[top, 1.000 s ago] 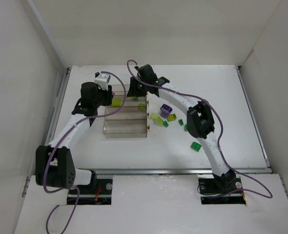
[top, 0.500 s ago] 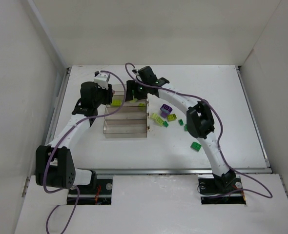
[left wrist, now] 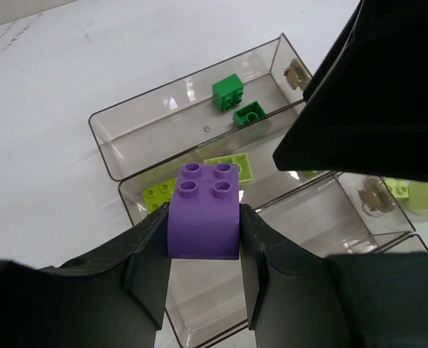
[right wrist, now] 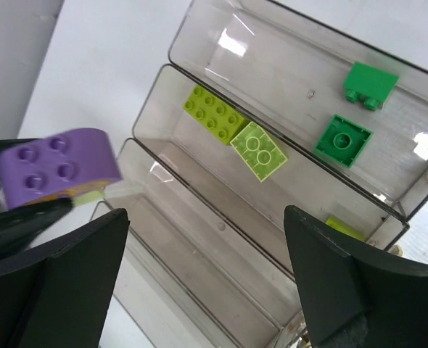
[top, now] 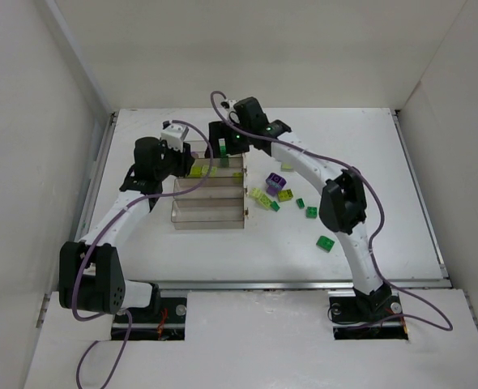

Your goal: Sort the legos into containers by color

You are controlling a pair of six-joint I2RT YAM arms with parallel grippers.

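Note:
My left gripper [left wrist: 204, 239] is shut on a purple lego [left wrist: 204, 210], held above the containers [left wrist: 104, 142]. In the top view it [top: 184, 166] hangs over the tray's left end. My right gripper [right wrist: 207, 275] stands wide open and empty above the containers [right wrist: 172, 52], at their far side [top: 223, 146]. The far bin holds two dark green legos [right wrist: 371, 83] [right wrist: 343, 139]. The second bin holds yellow-green legos [right wrist: 214, 114] [right wrist: 259, 151]. The held purple lego [right wrist: 58, 165] shows at the left of the right wrist view.
Loose legos lie right of the tray: a purple one [top: 276, 181], yellow-green ones [top: 259, 196] [top: 285, 194] and green ones [top: 311, 212] [top: 326, 243]. The two grippers hang close together over the containers [top: 208, 224]. White walls enclose the table.
My right gripper's jaws have opened wide and that arm's elbow has swung to the right. The left gripper has stayed put with the purple lego.

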